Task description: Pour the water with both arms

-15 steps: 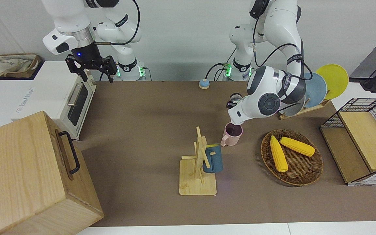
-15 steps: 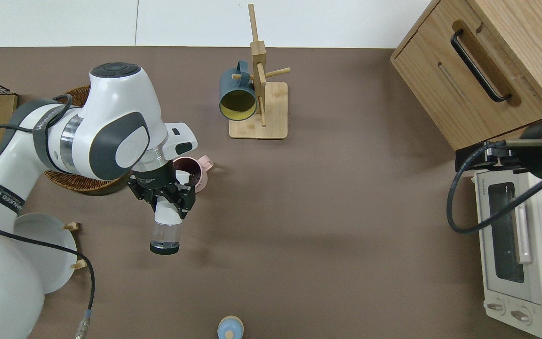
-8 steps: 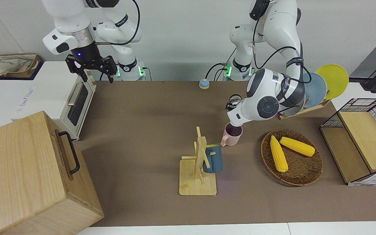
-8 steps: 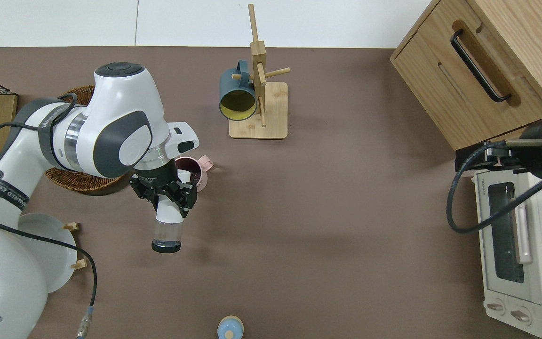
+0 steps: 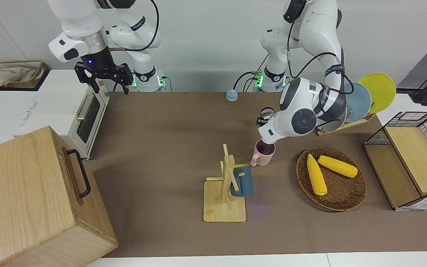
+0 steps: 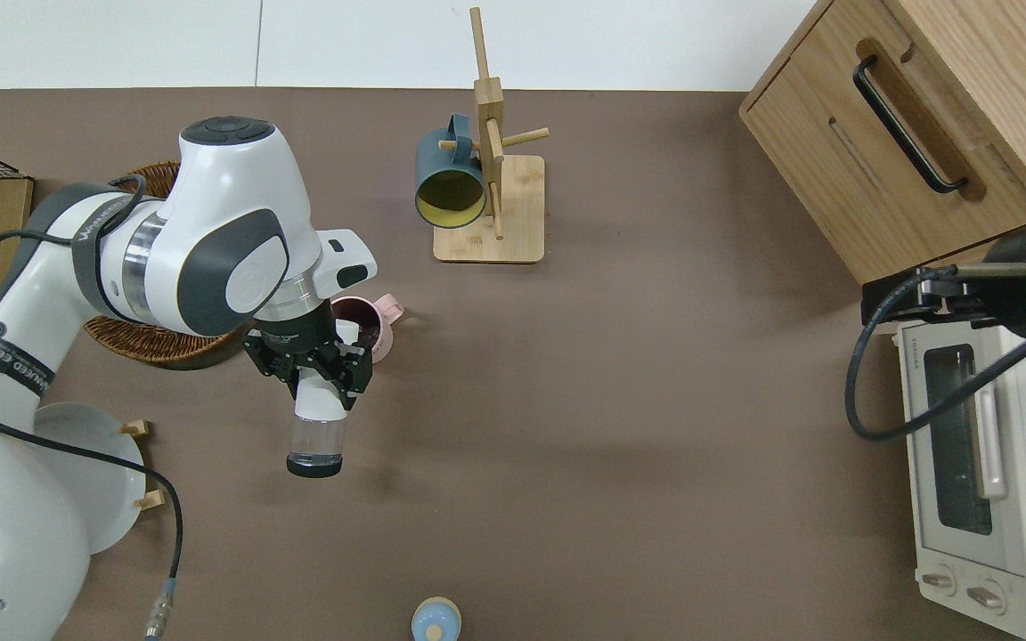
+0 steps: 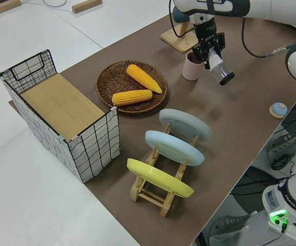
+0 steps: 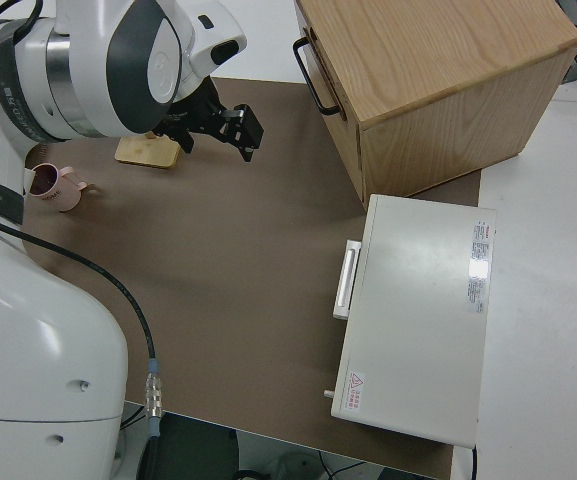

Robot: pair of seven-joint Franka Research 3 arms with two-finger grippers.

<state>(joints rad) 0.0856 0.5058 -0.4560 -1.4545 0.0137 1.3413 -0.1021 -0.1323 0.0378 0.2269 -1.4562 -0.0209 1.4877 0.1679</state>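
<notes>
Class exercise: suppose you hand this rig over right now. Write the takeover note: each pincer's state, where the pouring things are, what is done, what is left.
Left pincer: shut on the clear bottle, held tipped on its side, mouth end over the pink mug.
Right arm: parked, right pincer open.
Pink mug: upright on the brown mat, beside the corn basket.
Bottle cap: none to be seen on the mat.
Done: bottle lifted and tipped at the mug.
Left: finish pouring, then set the bottle upright. No stream or water level can be made out.
</notes>
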